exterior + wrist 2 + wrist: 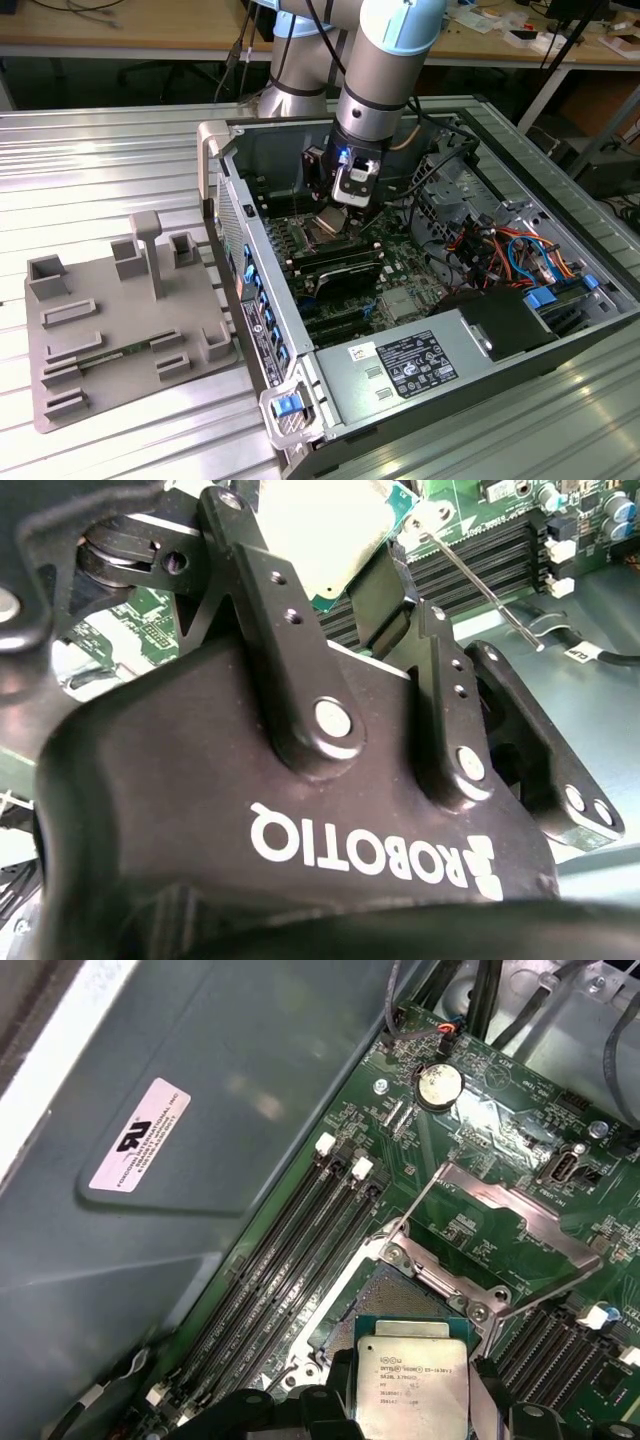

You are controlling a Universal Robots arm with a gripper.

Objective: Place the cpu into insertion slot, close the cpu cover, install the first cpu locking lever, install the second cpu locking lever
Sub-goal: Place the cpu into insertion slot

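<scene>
In the exterior view the arm reached down into the open computer case [250, 300], which lay on the ribbed metal table [100, 150], with the gripper [335, 215] at about two o'clock from the grey fixture plate [110, 330]. Its fingers [335, 1410] were clamped on opposite edges of the cpu [412, 1385], whose dull silver top faced the first wrist view. The chip was held just over the near edge of the insertion slot [390, 1295], whose fine-pinned centre lay uncovered beside it; whether chip and socket touched could not be told. The cpu cover [515, 1207] stood swung open, tilted up from the far side of the socket over the green board. Long black memory slots [300, 1250] ran alongside the socket. In the exterior view a labelled power supply [415, 365] sat at about five o'clock from the gripper, and a bundle of coloured cables [510, 250] at about three o'clock.
</scene>
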